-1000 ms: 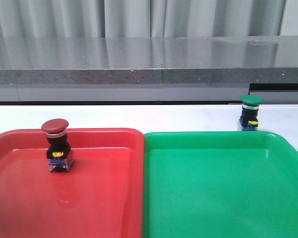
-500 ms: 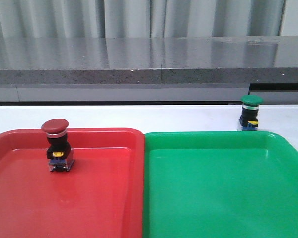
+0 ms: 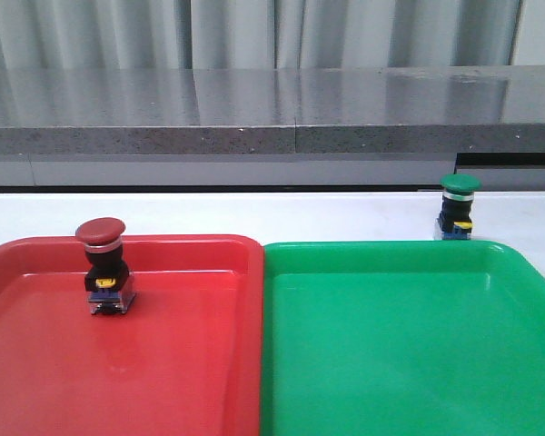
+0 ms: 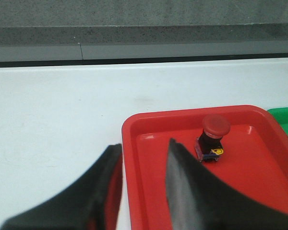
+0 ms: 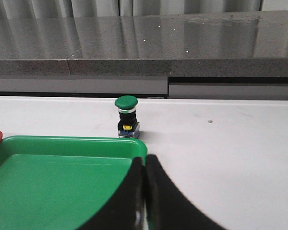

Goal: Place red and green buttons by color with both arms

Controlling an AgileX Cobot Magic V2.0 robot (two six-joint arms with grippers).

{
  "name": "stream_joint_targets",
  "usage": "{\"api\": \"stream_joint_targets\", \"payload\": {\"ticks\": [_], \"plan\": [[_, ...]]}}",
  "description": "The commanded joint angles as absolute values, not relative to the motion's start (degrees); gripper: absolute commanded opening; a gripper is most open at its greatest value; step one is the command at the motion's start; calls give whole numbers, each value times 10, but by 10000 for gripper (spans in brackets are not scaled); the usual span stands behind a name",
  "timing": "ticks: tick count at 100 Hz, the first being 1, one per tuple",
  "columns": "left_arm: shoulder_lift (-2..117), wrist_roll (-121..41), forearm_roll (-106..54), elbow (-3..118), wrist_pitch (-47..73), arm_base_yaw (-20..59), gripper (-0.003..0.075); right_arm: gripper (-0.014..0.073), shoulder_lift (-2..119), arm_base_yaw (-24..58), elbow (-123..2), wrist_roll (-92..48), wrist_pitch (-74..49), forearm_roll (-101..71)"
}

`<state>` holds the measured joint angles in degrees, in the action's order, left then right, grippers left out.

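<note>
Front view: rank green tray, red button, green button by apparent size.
1. green tray, by far the largest.
2. red button.
3. green button, though it stands farther back on the table, so the two buttons may really match.

We see bright, even light from above. White shine streaks the glossy grey stone ledge (image 3: pixel 272 109) and the smooth red plastic tray (image 3: pixel 163 363). Shadows are faint. The close black left gripper fingers (image 4: pixel 182 191) look blurry.

Nothing has shifted in the front view; the red button (image 3: pixel 102 266) and green button (image 3: pixel 459 207) sit where they were.
</note>
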<state>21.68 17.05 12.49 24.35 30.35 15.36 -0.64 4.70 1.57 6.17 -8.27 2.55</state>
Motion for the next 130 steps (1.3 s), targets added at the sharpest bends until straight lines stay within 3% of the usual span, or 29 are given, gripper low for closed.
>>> {"api": "stream_joint_targets", "payload": {"ticks": [1, 4, 87, 111, 130], "plan": [[220, 172, 131, 257, 263, 153, 20, -111, -18, 43, 7, 55, -37, 27], [220, 172, 131, 257, 262, 153, -18, -111, -18, 43, 7, 55, -37, 27], [220, 172, 135, 256, 260, 153, -19, -111, -18, 43, 7, 55, -37, 27], [195, 171, 133, 230, 148, 147, -19, -111, -18, 43, 7, 55, -37, 27], [133, 168, 99, 181, 119, 88, -19, -111, -18, 43, 7, 55, -37, 27]]}}
